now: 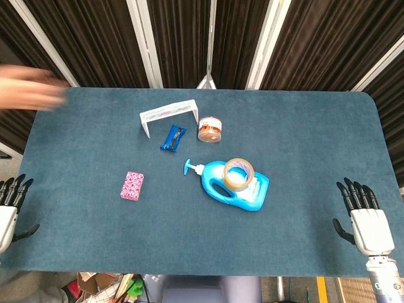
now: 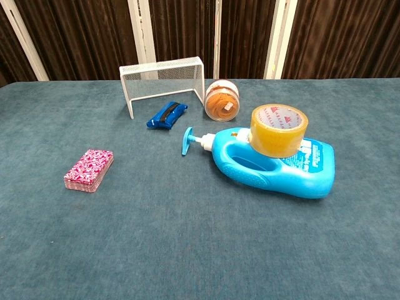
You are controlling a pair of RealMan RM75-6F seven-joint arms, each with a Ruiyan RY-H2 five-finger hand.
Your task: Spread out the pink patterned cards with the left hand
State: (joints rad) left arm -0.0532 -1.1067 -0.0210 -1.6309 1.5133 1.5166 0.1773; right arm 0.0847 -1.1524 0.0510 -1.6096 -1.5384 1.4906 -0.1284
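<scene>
The pink patterned cards [image 1: 132, 185] lie in one neat stack on the blue table cloth, left of centre; the chest view shows the stack of cards [image 2: 89, 169] flat and squared up. My left hand [image 1: 11, 206] hovers at the table's near left edge, fingers apart, holding nothing, well to the left of the cards. At the near right edge my right hand [image 1: 364, 221] hovers open as well. Neither hand shows in the chest view.
A blue pump bottle [image 1: 235, 184] lies on its side at centre with a tape roll [image 1: 238, 173] on it. Behind stand a small jar [image 1: 210, 129], a blue pouch [image 1: 173, 137] and a white wire rack [image 1: 166, 114]. A person's blurred hand [image 1: 31, 88] is at far left.
</scene>
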